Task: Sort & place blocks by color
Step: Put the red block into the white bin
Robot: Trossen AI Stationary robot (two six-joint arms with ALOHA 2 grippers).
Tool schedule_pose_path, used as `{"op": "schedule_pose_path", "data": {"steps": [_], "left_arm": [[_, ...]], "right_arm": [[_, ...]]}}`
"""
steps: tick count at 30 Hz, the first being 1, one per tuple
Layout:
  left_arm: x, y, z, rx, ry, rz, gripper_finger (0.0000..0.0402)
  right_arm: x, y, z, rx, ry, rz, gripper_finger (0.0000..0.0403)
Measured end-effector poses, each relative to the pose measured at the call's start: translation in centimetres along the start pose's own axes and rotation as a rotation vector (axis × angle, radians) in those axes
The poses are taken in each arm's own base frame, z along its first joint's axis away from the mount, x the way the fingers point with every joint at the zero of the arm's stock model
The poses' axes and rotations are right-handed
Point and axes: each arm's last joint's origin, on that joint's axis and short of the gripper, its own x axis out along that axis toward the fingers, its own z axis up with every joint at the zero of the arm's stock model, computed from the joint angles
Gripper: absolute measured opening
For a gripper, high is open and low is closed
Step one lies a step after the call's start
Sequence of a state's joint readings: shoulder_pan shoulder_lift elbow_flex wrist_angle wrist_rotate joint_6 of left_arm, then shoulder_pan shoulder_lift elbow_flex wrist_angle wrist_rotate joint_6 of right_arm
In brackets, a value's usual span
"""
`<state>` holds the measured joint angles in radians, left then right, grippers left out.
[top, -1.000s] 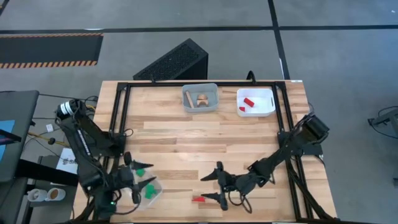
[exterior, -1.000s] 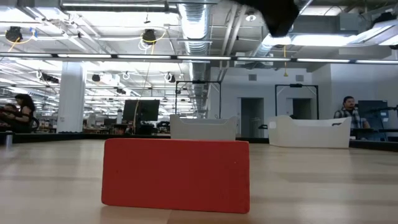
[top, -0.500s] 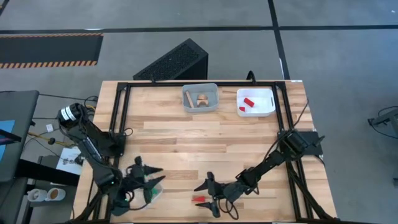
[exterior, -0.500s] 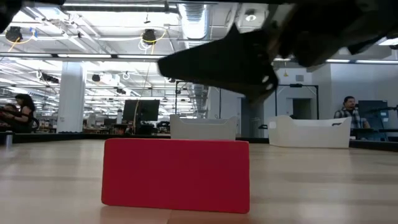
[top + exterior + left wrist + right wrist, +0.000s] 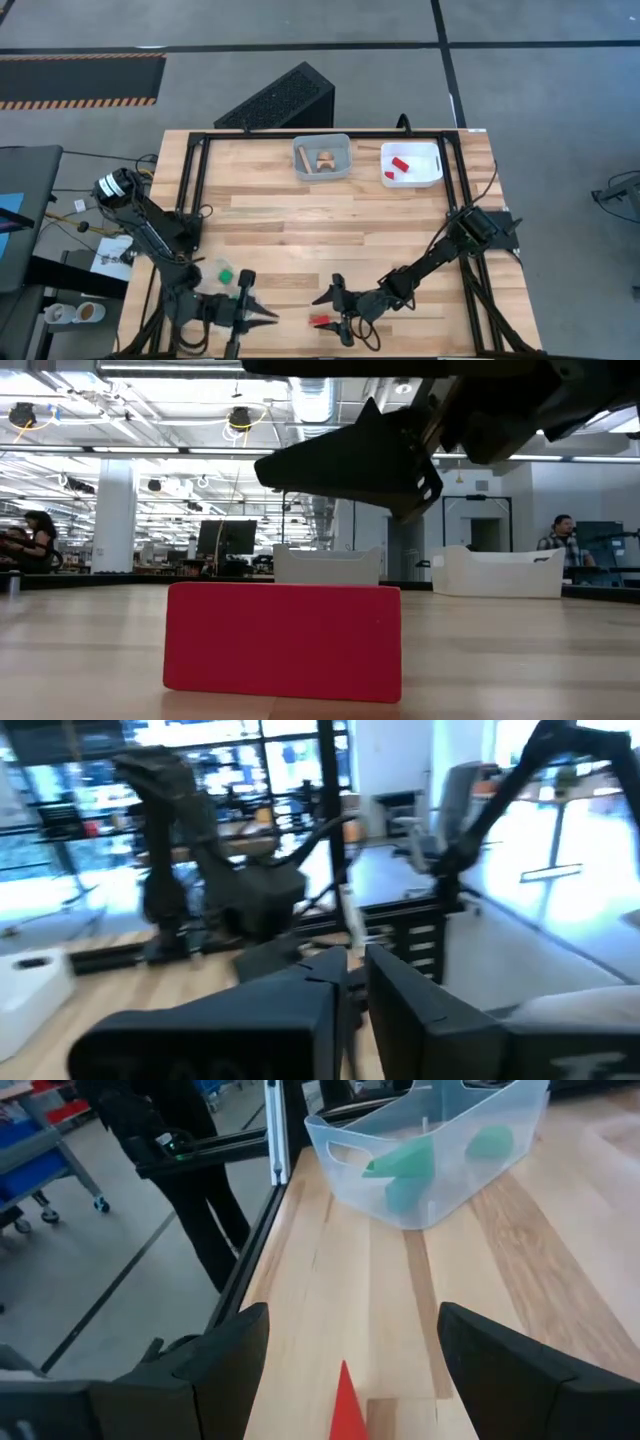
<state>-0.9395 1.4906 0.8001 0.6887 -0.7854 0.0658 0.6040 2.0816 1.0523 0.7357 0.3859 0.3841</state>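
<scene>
With red and wooden blocks binned, the right gripper (image 5: 333, 318) is hovering, jaws wide, above the remaining red block (image 5: 320, 321); left gripper (image 5: 258, 317) is nearly closed, empty

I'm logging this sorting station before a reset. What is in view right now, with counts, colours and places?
Red block on the table: one, red, near edge, below the right tool's open fingers.
Red blocks in a bin: two, red, in the far right bin.
Wood blocks: at least two, pale wood, in the far middle bin.
Green blocks: at least two, green, in the near left bin.
Bins: three; one grey and one white at the far edge, one clear plastic near left.
Black box: one, on the floor beyond the table.
People: two, far back in the room.
Left tool: beside the near left bin; it holds nothing.
Right tool: open, above the red block.
</scene>
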Motion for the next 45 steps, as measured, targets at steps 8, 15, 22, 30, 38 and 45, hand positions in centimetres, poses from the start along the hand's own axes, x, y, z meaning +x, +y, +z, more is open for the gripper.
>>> {"op": "schedule_pose_path", "data": {"steps": [8, 15, 22, 30, 38, 45], "left_arm": [[0.3, 5.0, -3.7, -0.183, -0.164, -0.121, 0.0003], [-0.9, 7.5, -4.1, -0.257, -0.348, -0.126, 0.0009], [-0.8, 7.3, -4.4, -0.233, -0.311, -0.134, 0.0012], [-0.8, 7.4, -4.5, -0.236, -0.301, -0.104, 0.0012], [-0.8, 7.4, -4.5, -0.256, -0.293, -0.085, 0.0012], [-0.8, 7.4, -4.6, -0.257, -0.292, -0.085, 0.0012]], "right_arm": [[-0.5, 1.3, -0.6, -0.04, 0.018, 0.048, 0.0311], [-0.7, 1.3, -1.3, -0.115, 0.09, 0.028, 0.0311], [-0.6, 0.6, -2.2, -0.08, 0.241, -0.049, 0.0311], [-0.5, 0.6, -2.2, -0.079, 0.243, -0.053, 0.0311], [-0.5, 0.7, -2.1, -0.072, 0.222, -0.055, 0.0311], [-0.5, 0.6, -2.1, -0.068, 0.221, -0.069, 0.0311]]}}
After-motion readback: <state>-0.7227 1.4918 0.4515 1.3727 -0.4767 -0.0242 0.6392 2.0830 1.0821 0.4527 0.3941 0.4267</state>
